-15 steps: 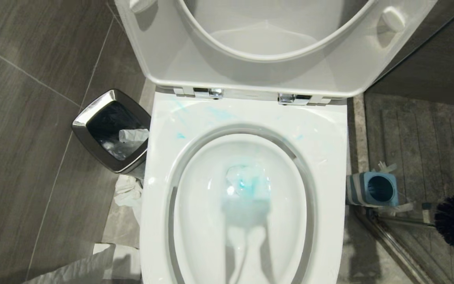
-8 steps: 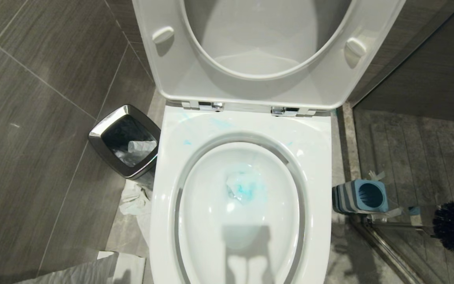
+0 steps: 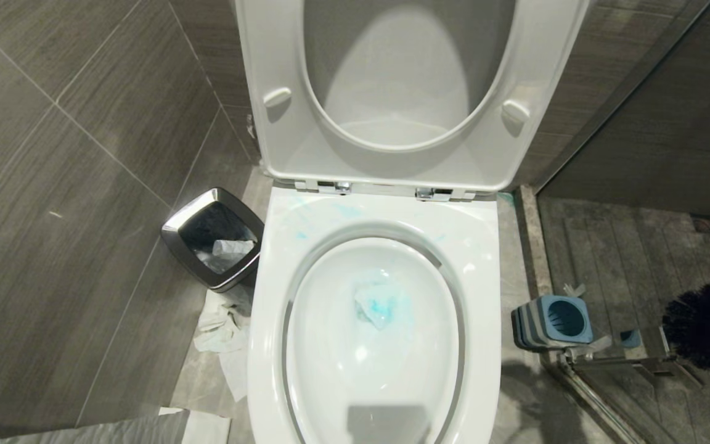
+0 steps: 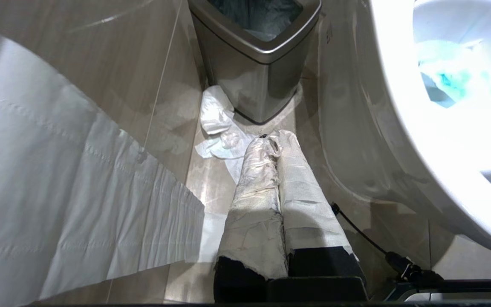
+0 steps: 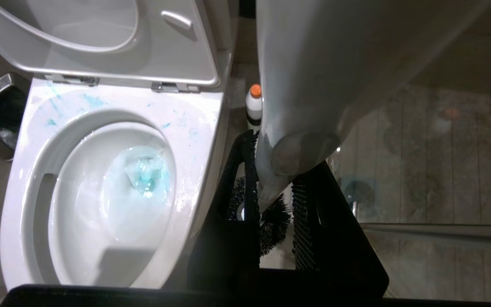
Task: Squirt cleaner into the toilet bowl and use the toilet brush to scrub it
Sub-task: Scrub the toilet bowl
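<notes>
Toilet bowl: lid raised; cleaner pooled blue at basin centre, smears on back rim. Toilet brush: handle clamped between right gripper fingers, bristle head beyond bowl's right edge. Left gripper: fingers pressed together, empty, beside bin.

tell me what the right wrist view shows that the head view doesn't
Only the right wrist view shows the right gripper shut on the toilet brush's white handle, and a white bottle with an orange cap beside the toilet. Only the head view shows the blue-and-grey brush holder and crumpled paper on the floor by the steel bin. Both show the toilet bowl, blue cleaner in the water and smeared on the rim, the raised seat and lid, and the black bristles.
</notes>
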`<state>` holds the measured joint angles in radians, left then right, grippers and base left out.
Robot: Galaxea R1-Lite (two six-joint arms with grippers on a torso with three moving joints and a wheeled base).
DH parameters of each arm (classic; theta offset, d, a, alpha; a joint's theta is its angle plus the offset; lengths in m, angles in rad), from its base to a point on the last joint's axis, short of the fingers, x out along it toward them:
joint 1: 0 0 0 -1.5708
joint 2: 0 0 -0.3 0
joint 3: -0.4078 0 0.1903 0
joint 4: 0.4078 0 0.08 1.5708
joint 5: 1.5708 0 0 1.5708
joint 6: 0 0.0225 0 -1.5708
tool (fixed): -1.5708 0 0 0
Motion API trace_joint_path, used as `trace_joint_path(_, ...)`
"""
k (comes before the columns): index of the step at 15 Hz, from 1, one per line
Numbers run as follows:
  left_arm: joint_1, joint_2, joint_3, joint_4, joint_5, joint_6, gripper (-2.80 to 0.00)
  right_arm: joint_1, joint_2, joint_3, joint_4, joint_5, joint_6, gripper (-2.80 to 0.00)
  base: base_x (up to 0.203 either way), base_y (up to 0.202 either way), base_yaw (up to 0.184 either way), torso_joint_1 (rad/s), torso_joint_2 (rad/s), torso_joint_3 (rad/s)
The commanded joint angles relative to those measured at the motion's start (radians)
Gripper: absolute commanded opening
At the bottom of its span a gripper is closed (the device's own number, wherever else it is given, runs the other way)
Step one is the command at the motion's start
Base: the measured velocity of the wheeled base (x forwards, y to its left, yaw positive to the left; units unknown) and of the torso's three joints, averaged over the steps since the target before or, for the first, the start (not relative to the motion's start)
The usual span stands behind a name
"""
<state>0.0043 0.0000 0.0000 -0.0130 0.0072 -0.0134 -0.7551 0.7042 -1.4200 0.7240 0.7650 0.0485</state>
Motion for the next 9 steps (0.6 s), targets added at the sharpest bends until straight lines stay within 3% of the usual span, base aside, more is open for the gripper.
trace_joint_path(1, 0.0, 0.0, 0.008, -0.001, 0.0, 0.0, -2.8, -0.131, 0.036, -0.015, 0.005, 0.13, -0.001, -2.8, 0.0, 0.0, 0.0, 0.008, 0.0, 0.201)
trace_joint_path(2, 0.0, 0.0, 0.008, -0.001, 0.0, 0.0, -2.8, -0.174, 0.045, -0.021, 0.005, 0.197, -0.003, -2.8, 0.0, 0.0, 0.0, 0.0, 0.0, 0.204)
trace_joint_path(3, 0.0, 0.0, 0.008, -0.001, 0.0, 0.0, -2.8, -0.181, 0.05, -0.022, 0.005, 0.209, -0.003, -2.8, 0.0, 0.0, 0.0, -0.001, 0.0, 0.203)
trace_joint_path(6, 0.0, 0.0, 0.008, -0.001, 0.0, 0.0, -2.8, -0.181, 0.058, -0.024, 0.003, 0.208, -0.003, -2.8, 0.0, 0.0, 0.0, 0.004, 0.0, 0.171)
trace_joint_path(9, 0.0, 0.0, 0.008, -0.001, 0.0, -0.002, -2.8, -0.181, 0.06, -0.013, 0.003, 0.209, -0.003, -2.8, 0.0, 0.0, 0.0, 0.003, 0.0, 0.032)
